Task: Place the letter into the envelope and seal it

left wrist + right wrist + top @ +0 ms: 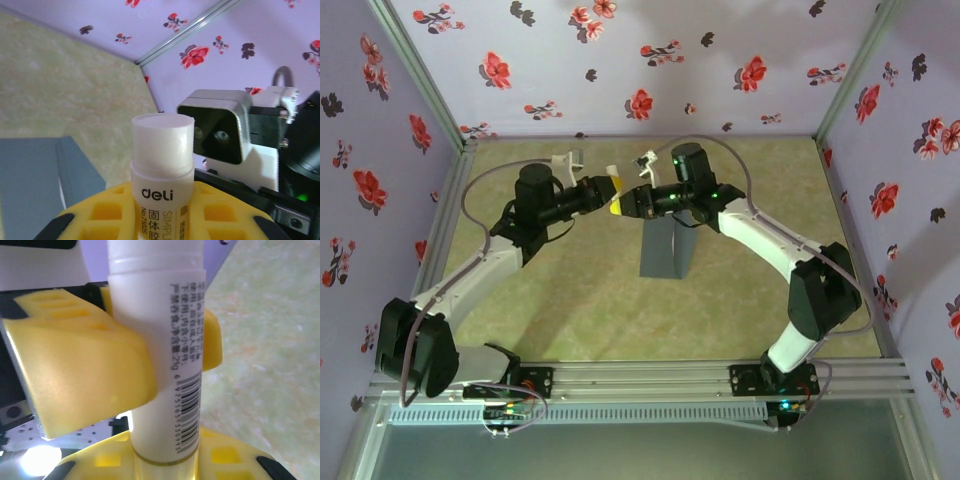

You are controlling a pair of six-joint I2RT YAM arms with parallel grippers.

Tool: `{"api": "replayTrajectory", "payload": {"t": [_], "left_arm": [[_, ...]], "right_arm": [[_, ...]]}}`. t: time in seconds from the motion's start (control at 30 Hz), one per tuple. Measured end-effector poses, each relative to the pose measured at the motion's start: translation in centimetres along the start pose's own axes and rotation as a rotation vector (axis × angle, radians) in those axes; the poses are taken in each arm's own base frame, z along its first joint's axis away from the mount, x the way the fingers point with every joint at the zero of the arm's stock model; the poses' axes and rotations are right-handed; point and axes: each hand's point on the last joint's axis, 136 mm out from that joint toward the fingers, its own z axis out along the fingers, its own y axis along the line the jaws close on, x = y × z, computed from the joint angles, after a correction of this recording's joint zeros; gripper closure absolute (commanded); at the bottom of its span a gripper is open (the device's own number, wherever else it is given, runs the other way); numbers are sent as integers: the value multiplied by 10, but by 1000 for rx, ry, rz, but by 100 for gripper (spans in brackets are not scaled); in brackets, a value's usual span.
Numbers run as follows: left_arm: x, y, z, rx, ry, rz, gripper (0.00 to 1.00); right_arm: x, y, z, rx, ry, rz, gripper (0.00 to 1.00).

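A white glue stick (162,165) with a "deli" label is held above the middle of the table, its top end free. My left gripper (162,200) is shut on its upper body, yellow fingers either side. Lower down, my right gripper (162,460) is shut on the barcode end of the glue stick (160,365), just under the left gripper's yellow fingers (80,365). From above, the left gripper (608,195) and right gripper (626,200) meet tip to tip. The slate-grey envelope (667,250) lies flat below them, and its corner (30,185) also shows. The letter is hidden.
A green mat (570,290) covers the table inside flowered purple walls (650,60). Both arms arch inward from their bases at the near rail (650,380).
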Motion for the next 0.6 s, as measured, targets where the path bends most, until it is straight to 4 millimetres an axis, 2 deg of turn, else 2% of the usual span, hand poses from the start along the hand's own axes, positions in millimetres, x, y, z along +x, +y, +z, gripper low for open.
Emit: {"api": "replayTrajectory", "payload": {"t": [0.37,0.6], "left_arm": [[-10,-25,-5,101,-29,29,100],[-14,-34,-7,146,-45,26,100]], "right_arm": [[-8,23,-9,-147,0,-13,78],[-11,30,-14,-196,-4,-27,74]]}}
